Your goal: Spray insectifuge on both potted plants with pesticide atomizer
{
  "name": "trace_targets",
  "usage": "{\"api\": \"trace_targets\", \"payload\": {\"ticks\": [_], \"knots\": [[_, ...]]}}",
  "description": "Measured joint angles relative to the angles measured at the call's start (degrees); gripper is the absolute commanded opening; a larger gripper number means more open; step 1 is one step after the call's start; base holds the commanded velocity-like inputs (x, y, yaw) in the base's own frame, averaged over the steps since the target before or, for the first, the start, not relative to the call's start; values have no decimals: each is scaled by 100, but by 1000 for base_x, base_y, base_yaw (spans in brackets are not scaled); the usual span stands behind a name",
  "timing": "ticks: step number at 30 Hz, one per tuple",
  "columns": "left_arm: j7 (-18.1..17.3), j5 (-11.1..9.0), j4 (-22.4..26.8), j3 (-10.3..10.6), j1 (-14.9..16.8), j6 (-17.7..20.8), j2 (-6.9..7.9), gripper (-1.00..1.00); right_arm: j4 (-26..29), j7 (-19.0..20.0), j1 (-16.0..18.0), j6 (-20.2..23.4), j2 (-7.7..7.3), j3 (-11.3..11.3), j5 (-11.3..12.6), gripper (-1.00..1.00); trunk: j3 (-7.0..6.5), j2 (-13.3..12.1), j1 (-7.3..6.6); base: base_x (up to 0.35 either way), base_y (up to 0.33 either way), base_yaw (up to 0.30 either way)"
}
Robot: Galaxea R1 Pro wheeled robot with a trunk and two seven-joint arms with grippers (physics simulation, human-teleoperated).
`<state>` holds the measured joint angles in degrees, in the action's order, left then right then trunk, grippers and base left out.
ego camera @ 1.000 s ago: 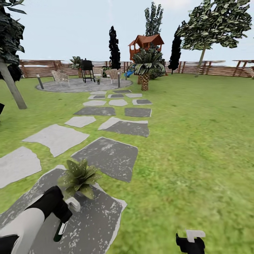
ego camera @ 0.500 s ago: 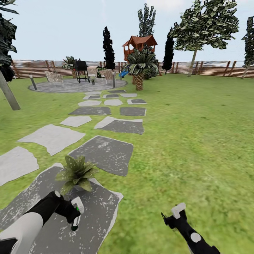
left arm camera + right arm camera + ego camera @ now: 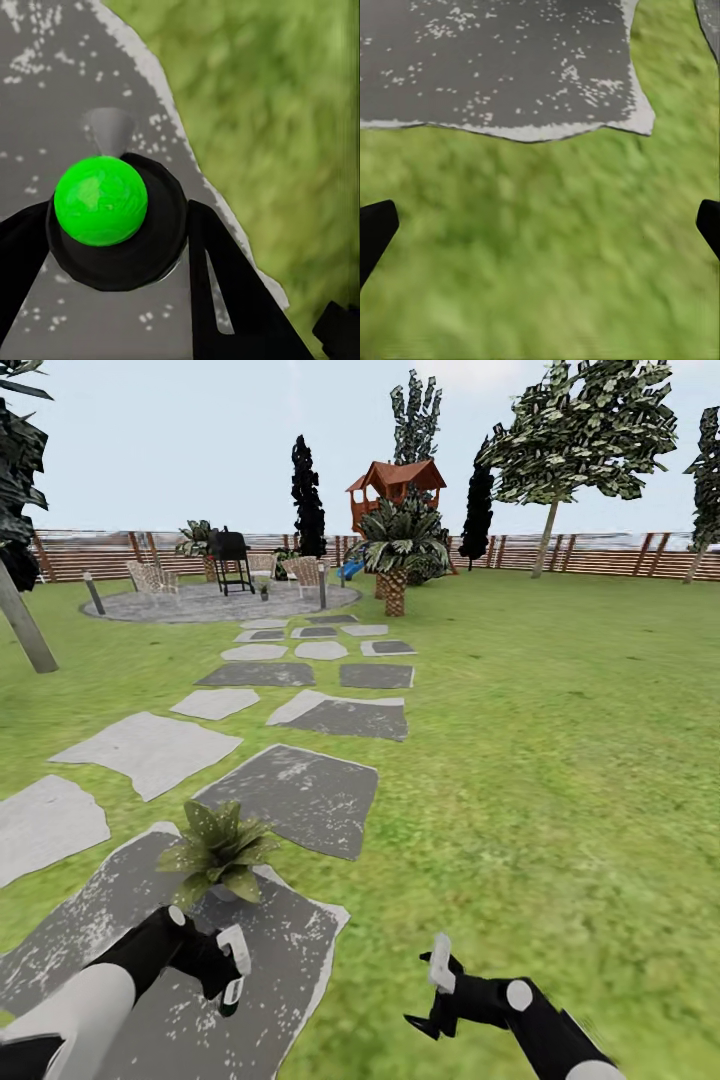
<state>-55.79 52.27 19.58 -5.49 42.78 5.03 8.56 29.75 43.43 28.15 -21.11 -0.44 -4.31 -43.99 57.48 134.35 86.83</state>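
A potted plant (image 3: pixel 218 850), a rosette of pointed green leaves in a pale pot, stands on a dark grey stepping stone (image 3: pixel 290 970) at the near left of the garden lawn. Just in front of it my left gripper (image 3: pixel 232 972) is shut on the pesticide atomizer (image 3: pixel 231 990). In the left wrist view the atomizer (image 3: pixel 101 199) shows as a dark round top with a bright green cap between black fingers (image 3: pixel 225 292), over the stone's edge. My right gripper (image 3: pixel 432 1000) hovers open over the grass; its fingertips stand wide apart around bare lawn (image 3: pixel 540 225). Far off on the patio sits a small leafy plant (image 3: pixel 263 588), too small to tell.
Grey and white stepping stones (image 3: pixel 290 792) lead to a round paved patio (image 3: pixel 210 603) with chairs and a black grill (image 3: pixel 230 555). A palm-like shrub (image 3: pixel 398 550), trees, a red playhouse and a slatted wooden fence (image 3: pixel 600 555) stand behind. Open lawn (image 3: pixel 560 760) lies to the right.
The view shifted slightly a second ago, then held. My left gripper with the atomizer edged right and lower. My right arm swung up and leftward into view.
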Motion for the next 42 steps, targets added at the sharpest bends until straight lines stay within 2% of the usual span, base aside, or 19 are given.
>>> {"api": "trace_targets", "payload": {"ticks": [1,3,5,8,11,16,17,19,22,27,31,35,40,42], "knots": [[-2,4,-16,119,0,0,-33,-100,0,6,2,-6,40,11,-32,-100,0,0,0,0,0,0],[-6,10,-28,313,1,0,-64,-100,3,9,6,-19,68,21,-60,-100,0,0,0,0,0,0],[-7,11,-32,401,1,0,-120,-100,-4,14,12,-30,78,58,-70,-100,0,0,0,0,0,0],[-12,1,-33,440,1,-185,-194,-100,2,35,21,-40,116,373,-74,-100,0,0,0,0,0,0],[-23,-1,-53,449,1,-445,-311,-100,2,39,22,-38,279,483,-71,-100,0,0,0,0,0,0],[-26,7,-155,483,1,-530,-375,-100,6,39,23,-36,443,505,-67,-100,0,0,0,0,0,0],[-23,2,-164,502,1,-539,-426,-100,2,45,22,-37,531,506,-61,-100,0,0,0,0,0,0],[-20,6,-171,528,-1,-545,-549,-100,-2,249,22,-38,672,506,-63,-100,0,0,0,0,0,0],[-21,13,-173,598,-2,-553,-614,-100,18,597,23,-32,747,506,-50,-100,0,0,0,0,0,0],[-27,45,-350,639,-17,-846,-698,-100,263,693,31,-28,771,498,-35,-100,0,0,0,0,0,0],[-5,386,-418,641,-129,-915,-802,-100,343,696,32,-28,772,498,-32,-100,0,0,0,0,0,0],[6,425,-433,638,-147,-1148,-835,-100,457,697,31,-28,799,498,-25,-100,0,0,0,0,0,0],[15,414,-427,632,-149,-1193,-874,-100,471,697,31,-28,895,498,-24,-100,0,0,0,0,0,0],[15,392,-425,626,-149,-1195,-950,-100,471,697,31,-27,914,498,-24,-100,0,0,0,0,0,0]]}}
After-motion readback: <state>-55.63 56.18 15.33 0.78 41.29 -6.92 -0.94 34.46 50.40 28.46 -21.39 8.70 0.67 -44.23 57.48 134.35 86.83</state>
